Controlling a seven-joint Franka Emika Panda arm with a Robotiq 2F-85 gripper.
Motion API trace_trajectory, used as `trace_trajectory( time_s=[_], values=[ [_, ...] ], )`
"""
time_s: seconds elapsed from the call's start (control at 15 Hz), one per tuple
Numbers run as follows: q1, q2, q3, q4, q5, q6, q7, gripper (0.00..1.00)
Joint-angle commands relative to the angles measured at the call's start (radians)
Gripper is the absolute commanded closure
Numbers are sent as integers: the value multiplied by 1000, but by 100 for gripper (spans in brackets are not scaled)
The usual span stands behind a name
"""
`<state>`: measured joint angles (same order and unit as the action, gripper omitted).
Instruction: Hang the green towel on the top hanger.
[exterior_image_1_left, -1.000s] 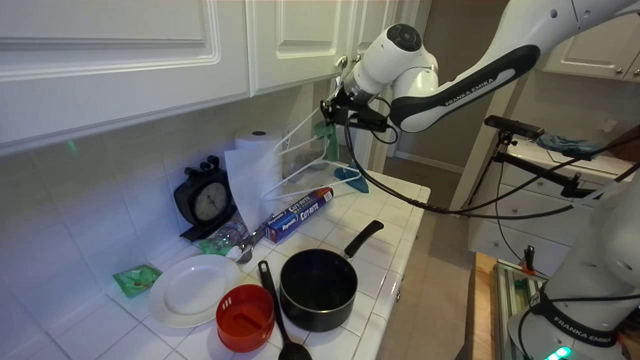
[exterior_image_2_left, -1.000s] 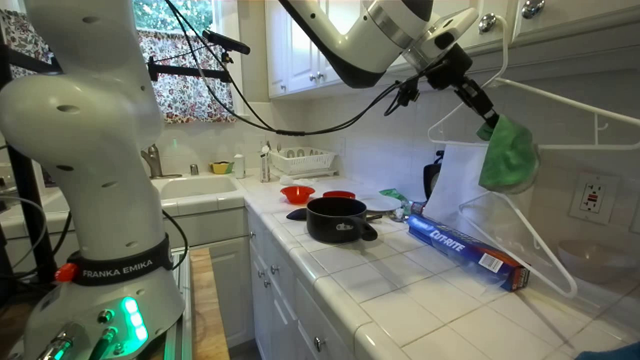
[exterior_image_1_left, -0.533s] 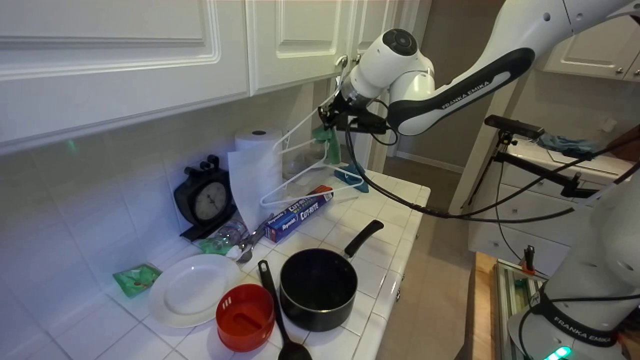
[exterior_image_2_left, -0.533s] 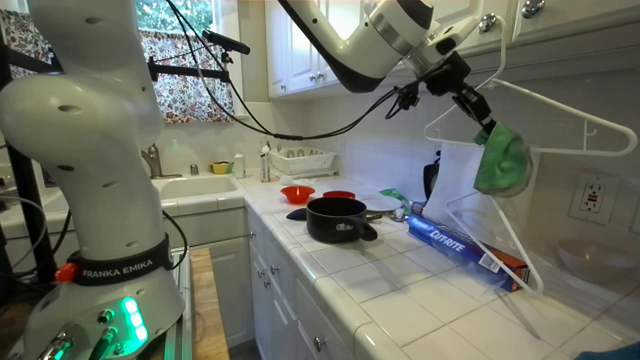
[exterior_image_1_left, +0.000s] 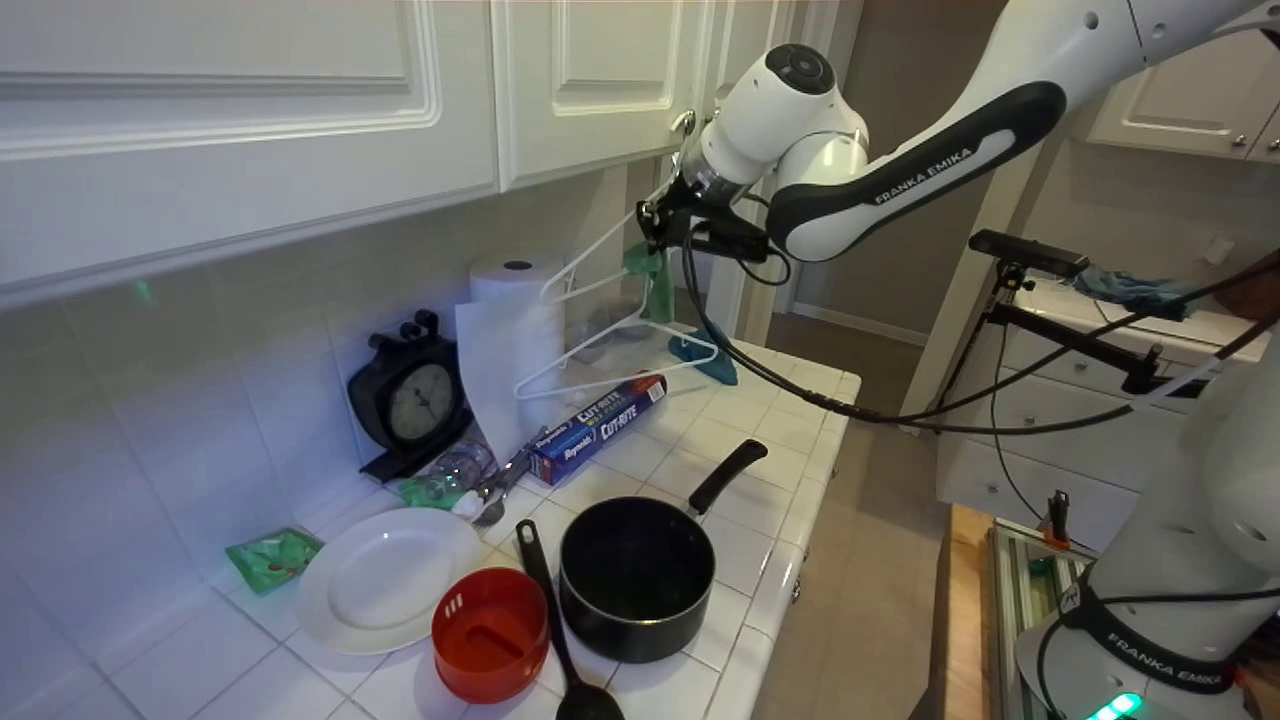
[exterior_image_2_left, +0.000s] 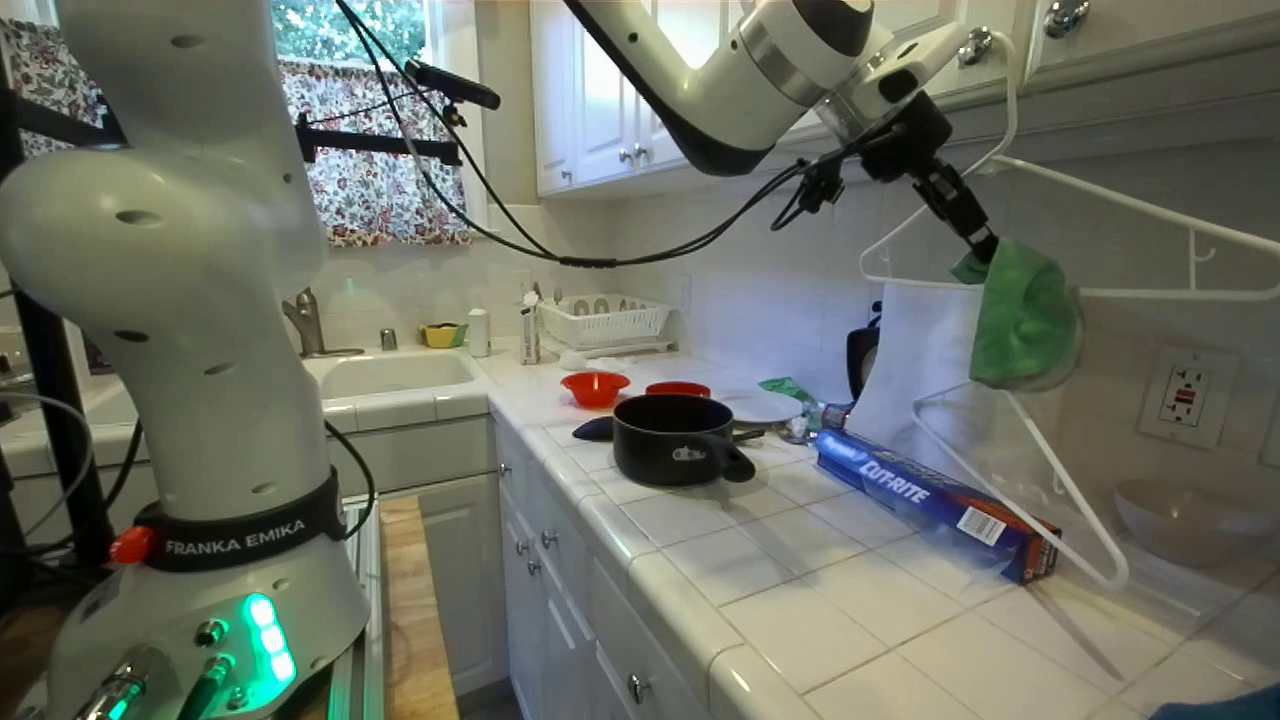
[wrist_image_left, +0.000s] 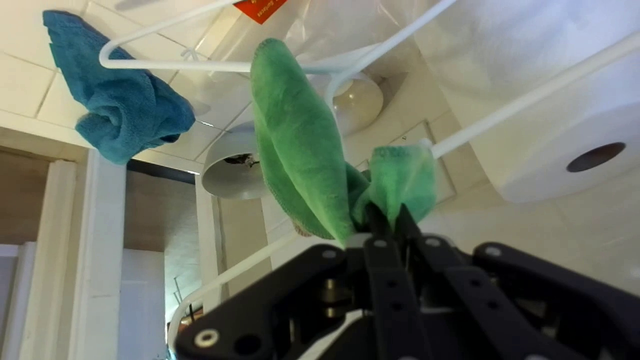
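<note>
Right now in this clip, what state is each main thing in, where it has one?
Robotiq gripper: shut on the green towel
green towel: bunched, pinched, not yet released
top hanger: hooked on cabinet knob
lower hanger: suspended, its attachment hidden
black saucepan: upright, uncovered
red container: upright, open-topped
white plate: face up
paper towel roll: upright, sheet hanging loose
Cut-Rite box: lying flat
blue towel: crumpled
cabinet doors: shut
status lights: lit green
</note>
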<state>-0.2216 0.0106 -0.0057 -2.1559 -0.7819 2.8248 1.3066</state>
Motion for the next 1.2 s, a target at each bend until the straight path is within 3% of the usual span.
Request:
trace_trajectory(
  time_s=[0.0, 0.67, 0.87, 1.13],
  values=[
    [3, 13, 5, 15, 63, -7, -93, 94],
    [-7, -12, -13, 12, -37, -13, -376, 94],
    [-15, -13, -23, 32, -161, -1, -340, 95],
    [-16, -16, -32, 82, -437, -5, -159, 95]
  ],
)
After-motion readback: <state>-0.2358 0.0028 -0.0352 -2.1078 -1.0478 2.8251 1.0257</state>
